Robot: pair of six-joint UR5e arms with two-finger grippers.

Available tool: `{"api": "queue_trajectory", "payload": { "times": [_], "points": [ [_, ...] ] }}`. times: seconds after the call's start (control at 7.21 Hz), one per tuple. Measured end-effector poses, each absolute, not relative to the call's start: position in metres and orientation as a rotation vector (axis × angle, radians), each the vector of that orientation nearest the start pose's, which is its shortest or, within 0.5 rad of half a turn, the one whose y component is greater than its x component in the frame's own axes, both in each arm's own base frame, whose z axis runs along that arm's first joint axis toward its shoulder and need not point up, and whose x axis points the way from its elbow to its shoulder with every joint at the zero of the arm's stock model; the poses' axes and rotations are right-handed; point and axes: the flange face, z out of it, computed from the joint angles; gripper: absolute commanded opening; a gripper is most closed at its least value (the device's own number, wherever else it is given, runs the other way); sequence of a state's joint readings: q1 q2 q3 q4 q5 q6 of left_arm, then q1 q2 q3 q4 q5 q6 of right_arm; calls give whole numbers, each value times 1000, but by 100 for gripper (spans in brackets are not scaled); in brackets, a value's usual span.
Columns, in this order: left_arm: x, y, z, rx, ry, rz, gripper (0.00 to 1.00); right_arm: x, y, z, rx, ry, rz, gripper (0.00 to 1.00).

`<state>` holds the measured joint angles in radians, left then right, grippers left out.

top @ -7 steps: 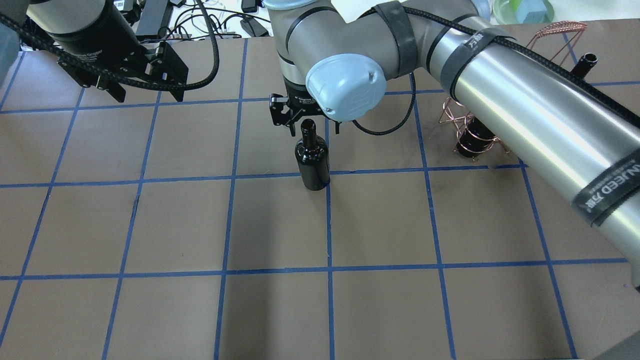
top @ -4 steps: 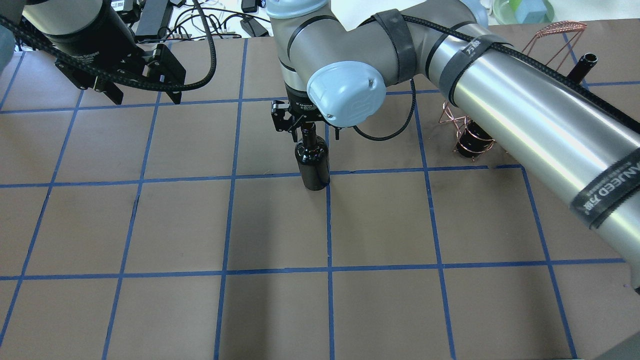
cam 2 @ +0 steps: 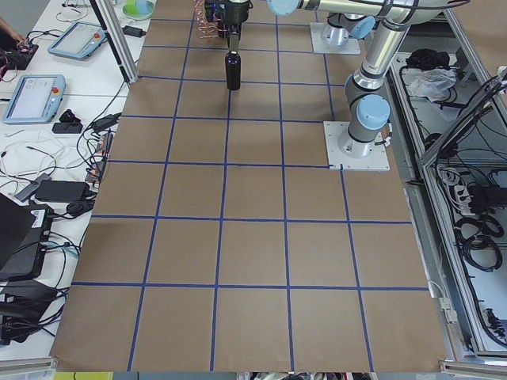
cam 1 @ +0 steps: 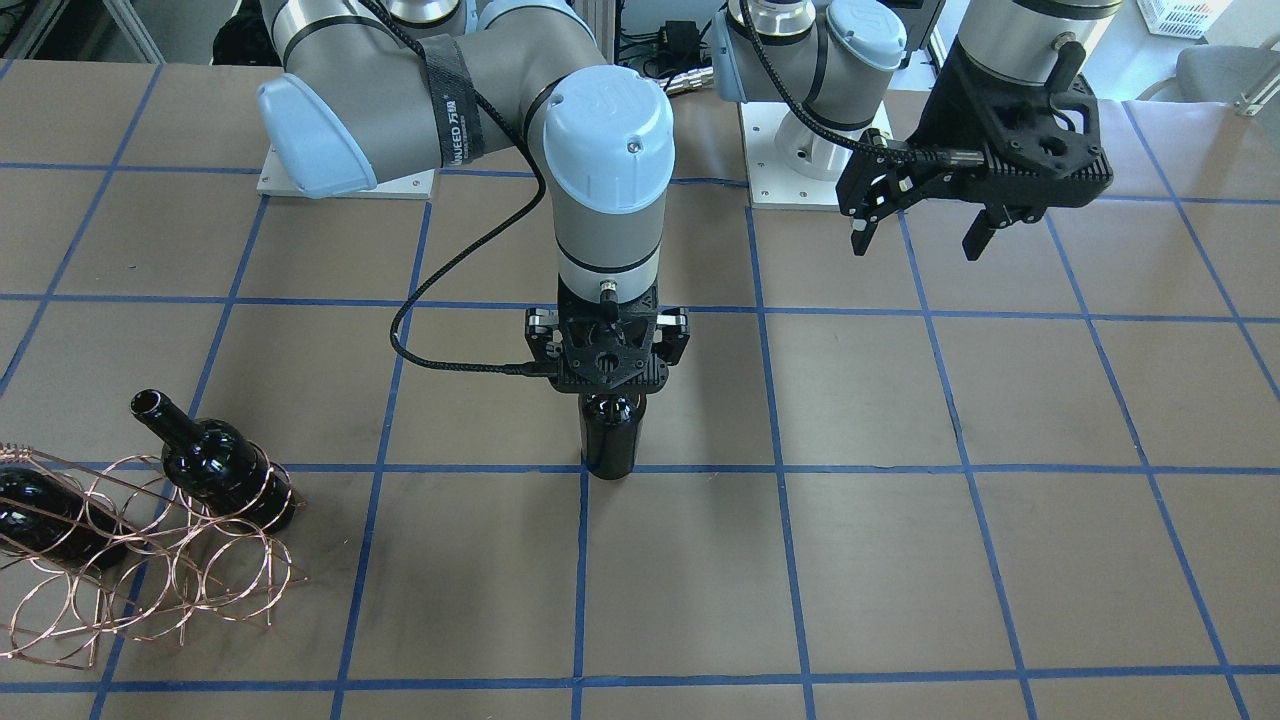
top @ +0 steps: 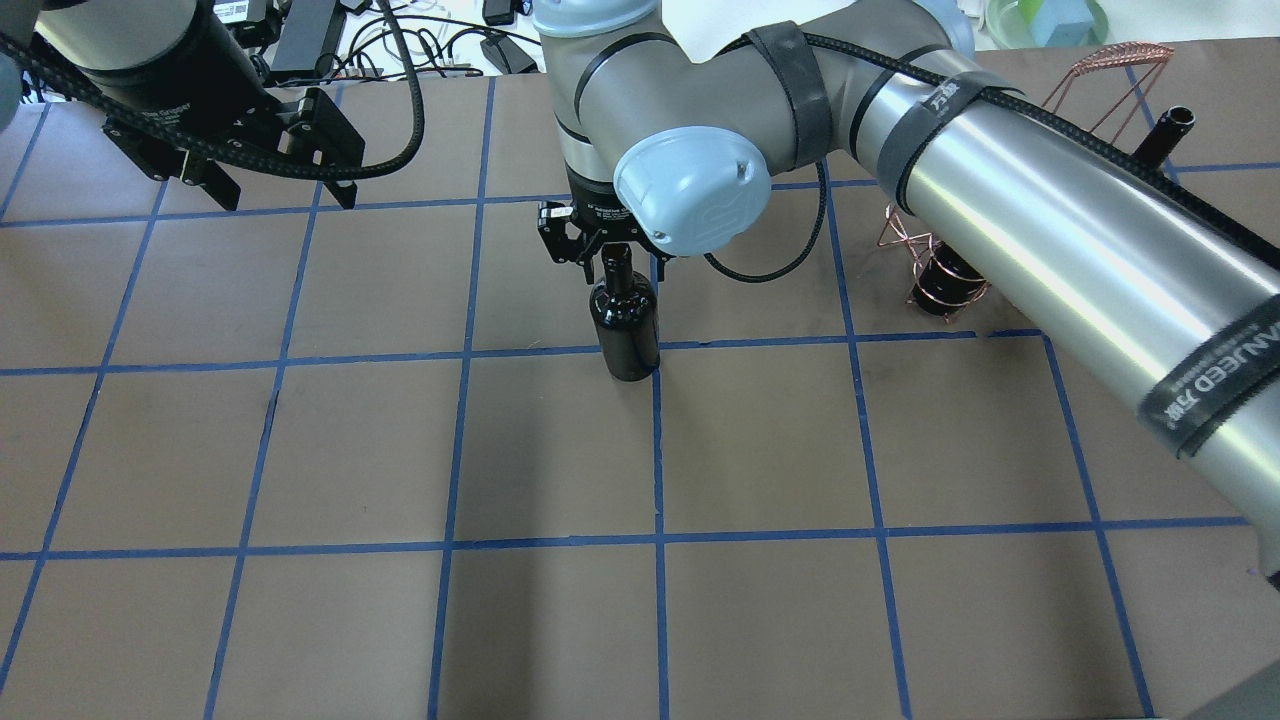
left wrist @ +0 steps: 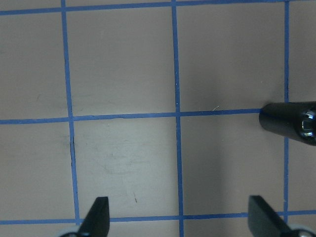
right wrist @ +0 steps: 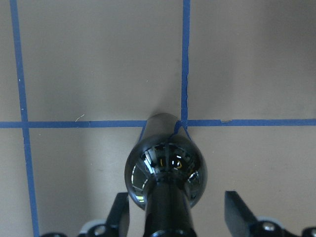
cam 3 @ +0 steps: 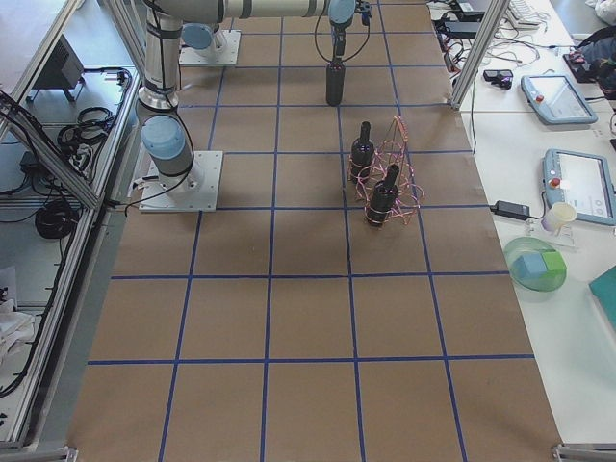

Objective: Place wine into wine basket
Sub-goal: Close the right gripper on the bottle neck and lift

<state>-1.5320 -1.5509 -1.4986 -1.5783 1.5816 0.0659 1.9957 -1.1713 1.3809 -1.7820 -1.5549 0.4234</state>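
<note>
Over mid-table: right gripper (top: 612,262) open astride neck of the wine (top: 625,325)

Fingers (right wrist: 120,213) spread, one each side of the bottle neck; clear gap on both sides in the right wrist view, no contact seen. Pointing straight down, wrist directly above the bottle.

Wine upright on the table (top: 340,630), base at a crossing of blue tape lines (top: 400,356), near mid-table. Glossy, near-black, unlabelled.

Left gripper (cam 1: 915,245) raised above the table on the robot's own left, well apart from the wine. Fingers wide apart, nothing between them. From its wrist camera: bare brown paper and tape below, wine at the right edge of view.

Wine basket (cam 1: 180,560) on the table at the robot's right, well apart from the wine. Copper wire loops in rows. Holds one racked bottle (cam 1: 215,465), tilted, neck up and clear of the loops, and a second racked bottle (cam 1: 40,510) beside it, partly cut off by the view's edge. Largely hidden behind the right arm (top: 1050,220) in the overhead view.
</note>
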Motion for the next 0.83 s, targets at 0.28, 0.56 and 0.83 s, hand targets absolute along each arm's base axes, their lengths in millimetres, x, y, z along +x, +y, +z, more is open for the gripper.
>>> {"api": "queue_trajectory", "payload": {
  "times": [0.28,0.56,0.83],
  "points": [
    [-113,-494,531,40,3124,-127,100,391,-535,372,-1,3120,19,11],
    [-113,-494,528,40,3124,-117,100,391,-534,371,-2,3118,34,0],
    [-113,-493,527,39,3125,-114,100,392,-533,370,-1,3108,50,0]
  ]
}}
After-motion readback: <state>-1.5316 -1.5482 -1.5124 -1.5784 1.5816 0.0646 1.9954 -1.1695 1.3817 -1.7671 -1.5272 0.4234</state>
